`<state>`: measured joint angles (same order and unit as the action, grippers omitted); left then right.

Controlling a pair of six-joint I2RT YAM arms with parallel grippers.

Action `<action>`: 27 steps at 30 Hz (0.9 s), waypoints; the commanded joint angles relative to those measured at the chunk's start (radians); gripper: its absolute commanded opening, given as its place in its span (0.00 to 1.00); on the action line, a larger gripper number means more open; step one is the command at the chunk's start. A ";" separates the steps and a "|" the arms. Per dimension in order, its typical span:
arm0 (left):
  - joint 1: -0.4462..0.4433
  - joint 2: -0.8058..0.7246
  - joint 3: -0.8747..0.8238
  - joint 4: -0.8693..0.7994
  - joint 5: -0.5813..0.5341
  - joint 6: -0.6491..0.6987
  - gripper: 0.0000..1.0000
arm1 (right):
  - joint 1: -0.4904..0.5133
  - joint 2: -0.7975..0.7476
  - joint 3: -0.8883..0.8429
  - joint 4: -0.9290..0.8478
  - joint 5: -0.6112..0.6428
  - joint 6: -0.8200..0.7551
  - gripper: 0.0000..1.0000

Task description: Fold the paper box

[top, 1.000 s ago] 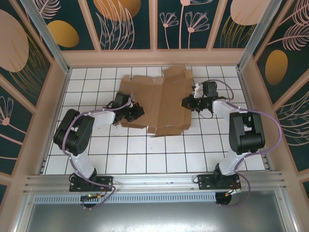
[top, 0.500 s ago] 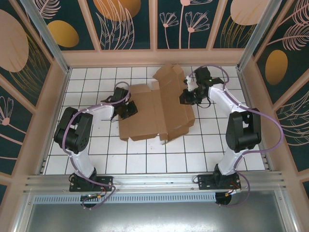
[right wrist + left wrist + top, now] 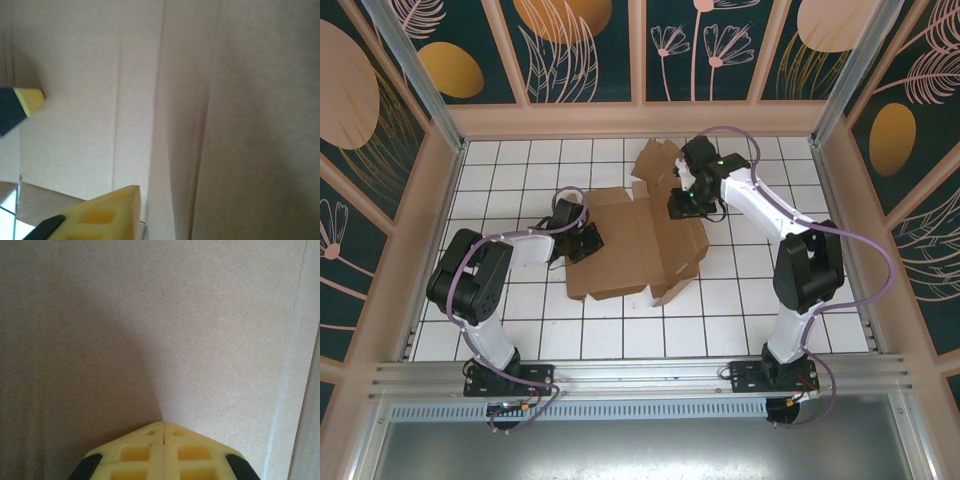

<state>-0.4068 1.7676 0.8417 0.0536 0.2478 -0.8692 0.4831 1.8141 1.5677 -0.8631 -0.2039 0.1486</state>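
1. The paper box point(image 3: 632, 245) lies opened out on the white tiled table point(image 3: 620, 325), near mid-table, between the two arms.
2. Its left broad panel lies flat, but the right one is tilted up. The far-right flaps point(image 3: 655, 160) stand raised and bent, just beside the right arm's wrist.
3. The left gripper point(image 3: 588, 240) sits at the left edge of the box, with its arm reaching in from the left side.
4. In the left wrist view, the yellow fingers point(image 3: 135, 452) are pressed together tip to tip with no gap, and nothing is clamped between them. The tips point at plain brown cardboard, and a crease line point(image 3: 295, 340) runs down the right of that panel.
5. The right gripper point(image 3: 678, 205) is at the far-right part of the box, just below the raised flaps.
6. In the right wrist view, its jaws stand apart, with one fingertip point(image 3: 27, 99) at the bottom edge and the other hidden behind the cardboard. Creased cardboard fills most of the view, and no sheet is seen pinched. Contact between the tips and the cardboard cannot be determined.
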 commanded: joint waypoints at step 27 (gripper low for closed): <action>-0.040 -0.032 -0.036 -0.044 0.068 -0.036 0.01 | 0.270 -0.013 -0.040 0.268 0.019 0.191 0.69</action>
<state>-0.4377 1.7596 0.8261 0.0624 0.3050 -0.8963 0.7658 1.8431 1.5352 -0.6014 -0.2241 0.3424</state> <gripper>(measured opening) 0.046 0.676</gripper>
